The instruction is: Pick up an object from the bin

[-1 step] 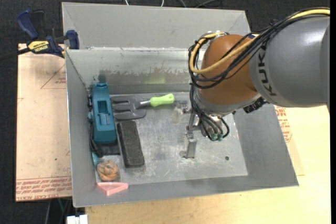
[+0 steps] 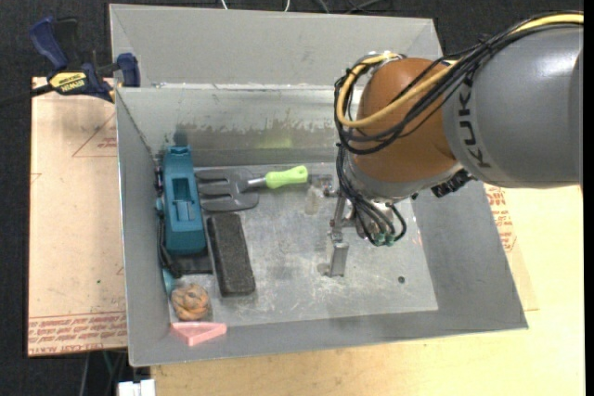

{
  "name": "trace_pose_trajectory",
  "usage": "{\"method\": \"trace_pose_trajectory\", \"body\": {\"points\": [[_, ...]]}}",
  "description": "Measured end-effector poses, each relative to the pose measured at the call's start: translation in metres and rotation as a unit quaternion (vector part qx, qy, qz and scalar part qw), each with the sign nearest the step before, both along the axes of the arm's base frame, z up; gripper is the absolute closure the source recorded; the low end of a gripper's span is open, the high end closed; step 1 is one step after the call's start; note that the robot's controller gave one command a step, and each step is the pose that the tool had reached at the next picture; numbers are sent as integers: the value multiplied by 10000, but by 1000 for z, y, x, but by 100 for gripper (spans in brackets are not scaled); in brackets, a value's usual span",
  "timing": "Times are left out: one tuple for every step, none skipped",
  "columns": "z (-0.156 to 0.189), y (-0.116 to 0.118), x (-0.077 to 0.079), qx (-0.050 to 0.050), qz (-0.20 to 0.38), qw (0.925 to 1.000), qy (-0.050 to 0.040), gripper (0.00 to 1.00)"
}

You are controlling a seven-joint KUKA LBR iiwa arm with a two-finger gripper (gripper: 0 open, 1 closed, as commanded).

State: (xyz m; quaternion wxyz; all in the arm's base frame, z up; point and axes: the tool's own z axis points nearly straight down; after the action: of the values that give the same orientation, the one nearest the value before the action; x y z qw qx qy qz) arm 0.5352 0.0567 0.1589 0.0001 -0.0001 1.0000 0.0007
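Note:
My gripper (image 2: 336,257) hangs below the orange wrist cover, low over the bare floor in the middle of the bin, right of centre. Nothing shows in it. The nearest loose thing is a dark grey slotted turner with a green handle (image 2: 278,178), lying flat up and to the left of the gripper, its green end pointing toward it. A dark grey rectangular block (image 2: 230,253) lies lengthwise to the gripper's left, well apart from it.
A teal tape dispenser (image 2: 181,204) lies along the bin's left wall. A brown knotted ring (image 2: 190,299) and a pink wedge (image 2: 198,331) sit in the near left corner. The arm and its cables cover the bin's right side.

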Motion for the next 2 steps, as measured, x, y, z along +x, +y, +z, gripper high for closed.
{"method": "trace_pose_trajectory", "body": {"points": [[-58, 34, 69, 11, -663, 9978, -26, 0], [-14, 23, 112, 2, 149, 9999, -26, 0]]}}
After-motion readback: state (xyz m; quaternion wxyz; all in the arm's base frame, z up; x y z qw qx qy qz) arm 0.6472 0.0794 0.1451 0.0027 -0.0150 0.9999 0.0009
